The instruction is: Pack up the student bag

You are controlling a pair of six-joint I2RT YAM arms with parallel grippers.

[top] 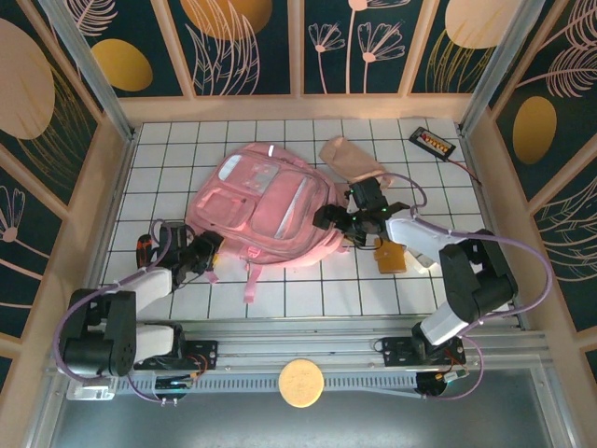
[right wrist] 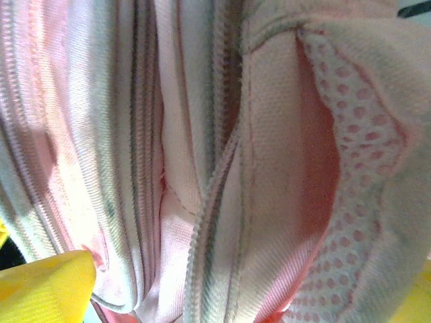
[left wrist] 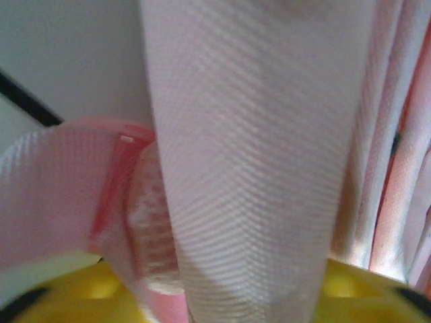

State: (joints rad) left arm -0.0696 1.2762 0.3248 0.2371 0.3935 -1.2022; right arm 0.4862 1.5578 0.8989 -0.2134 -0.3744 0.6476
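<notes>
Pink student bag (top: 256, 201), left hand (top: 212, 253) seemingly around its strap (left wrist: 256, 168)

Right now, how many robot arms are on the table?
2. The left arm reaches the backpack at its near-left corner; the right arm reaches its right side. None looks hidden.

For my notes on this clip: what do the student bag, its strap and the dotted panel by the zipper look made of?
The student bag looks like woven pale-pink fabric, matte with a slight sheen, likely polyester or nylon; ribbed weave and stitched seams show. Its strap is flat woven webbing with fine diagonal ribs. The dotted panel looks like soft mesh, perhaps padded, with regular holes. The zipper has fine coil teeth, seemingly plastic.
</notes>
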